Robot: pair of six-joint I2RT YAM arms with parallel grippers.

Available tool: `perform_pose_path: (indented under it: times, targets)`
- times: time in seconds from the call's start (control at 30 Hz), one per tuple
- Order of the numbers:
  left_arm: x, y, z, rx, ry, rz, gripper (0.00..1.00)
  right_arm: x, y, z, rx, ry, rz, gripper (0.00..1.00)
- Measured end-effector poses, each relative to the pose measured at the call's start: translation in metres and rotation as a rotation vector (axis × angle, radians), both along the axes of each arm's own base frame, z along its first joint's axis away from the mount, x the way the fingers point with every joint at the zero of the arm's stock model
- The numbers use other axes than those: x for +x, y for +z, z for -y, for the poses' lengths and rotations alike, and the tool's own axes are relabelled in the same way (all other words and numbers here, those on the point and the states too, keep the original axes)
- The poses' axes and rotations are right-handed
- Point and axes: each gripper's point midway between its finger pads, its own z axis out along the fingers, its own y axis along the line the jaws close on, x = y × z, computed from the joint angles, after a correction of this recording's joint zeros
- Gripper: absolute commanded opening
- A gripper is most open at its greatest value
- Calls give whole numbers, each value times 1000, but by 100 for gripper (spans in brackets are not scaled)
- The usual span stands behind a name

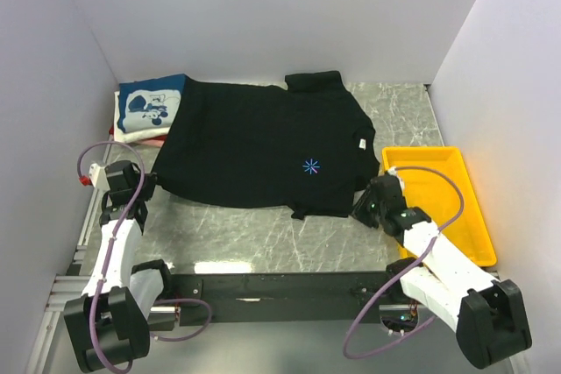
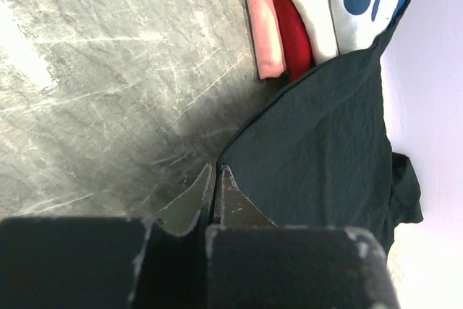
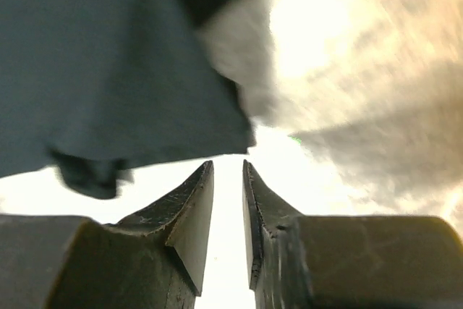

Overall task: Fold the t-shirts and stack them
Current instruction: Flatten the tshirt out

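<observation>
Left gripper (image 2: 215, 168) is sitting almost shut at the black shirt's (image 1: 254, 146) near-left hem; whether it is pinching cloth cannot be told. Right gripper (image 3: 228, 164) is hovering narrowly parted and empty off the near-right hem, beside the tray (image 1: 478, 216). On the table (image 1: 263, 238) the black shirt is lying spread, its far-left corner overlapping 1 folded stack: blue shirt (image 1: 151, 102) on top, then white shirt (image 2: 311, 5), red shirt (image 2: 293, 41), pink cloth (image 2: 259, 27).
</observation>
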Motion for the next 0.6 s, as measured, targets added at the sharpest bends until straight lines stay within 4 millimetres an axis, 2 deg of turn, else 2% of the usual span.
perform_pose_path:
  times: [0.1, 0.33, 0.6]
  targets:
    - [0, 1, 1, -1, -3, 3, 1, -13, -18, 3, -7, -17, -43, 27]
    - [0, 1, 1, -1, -4, 2, 1, -10, -36, 3, -30, -31, -90, 24]
    - [0, 1, 1, -1, -4, 3, 1, 5, -36, -3, -23, -28, -71, 25]
